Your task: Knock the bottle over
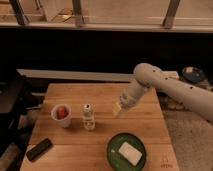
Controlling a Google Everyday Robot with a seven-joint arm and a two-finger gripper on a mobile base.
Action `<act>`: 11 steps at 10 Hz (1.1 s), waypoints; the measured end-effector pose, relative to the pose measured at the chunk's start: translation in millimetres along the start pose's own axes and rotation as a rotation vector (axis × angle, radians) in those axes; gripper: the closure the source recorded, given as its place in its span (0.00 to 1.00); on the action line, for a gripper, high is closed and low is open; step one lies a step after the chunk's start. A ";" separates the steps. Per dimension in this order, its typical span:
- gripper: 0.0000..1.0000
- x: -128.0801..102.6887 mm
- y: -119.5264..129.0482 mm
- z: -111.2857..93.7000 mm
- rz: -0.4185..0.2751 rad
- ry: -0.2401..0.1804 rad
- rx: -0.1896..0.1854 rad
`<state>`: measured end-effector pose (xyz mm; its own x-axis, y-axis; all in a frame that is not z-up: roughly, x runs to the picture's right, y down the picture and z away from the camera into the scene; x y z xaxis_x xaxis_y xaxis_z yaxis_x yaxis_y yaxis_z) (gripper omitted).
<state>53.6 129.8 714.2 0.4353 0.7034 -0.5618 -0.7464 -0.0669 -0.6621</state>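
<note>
A small clear bottle [88, 117] with a white cap stands upright on the wooden table [102, 95], left of centre. My gripper [118, 109] hangs at the end of the white arm [165, 87], above the table's middle, to the right of the bottle and apart from it.
A white cup [62, 114] holding a red thing stands just left of the bottle. A green plate [126, 150] with a white sponge lies at the front right. A black object [39, 149] lies at the front left corner. A dark chair [10, 107] stands left of the table.
</note>
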 end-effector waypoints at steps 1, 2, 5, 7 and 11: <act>1.00 1.2 0.1 0.6 0.000 0.004 -0.003; 1.00 2.1 -1.0 -0.4 0.003 0.003 -0.003; 1.00 1.3 0.3 0.4 -0.003 0.005 -0.002; 1.00 -6.3 17.3 10.0 -0.045 0.020 -0.026; 1.00 -23.0 46.3 51.9 -0.113 0.086 -0.104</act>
<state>-17.1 147.2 722.2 0.5580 0.6481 -0.5183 -0.6363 -0.0667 -0.7685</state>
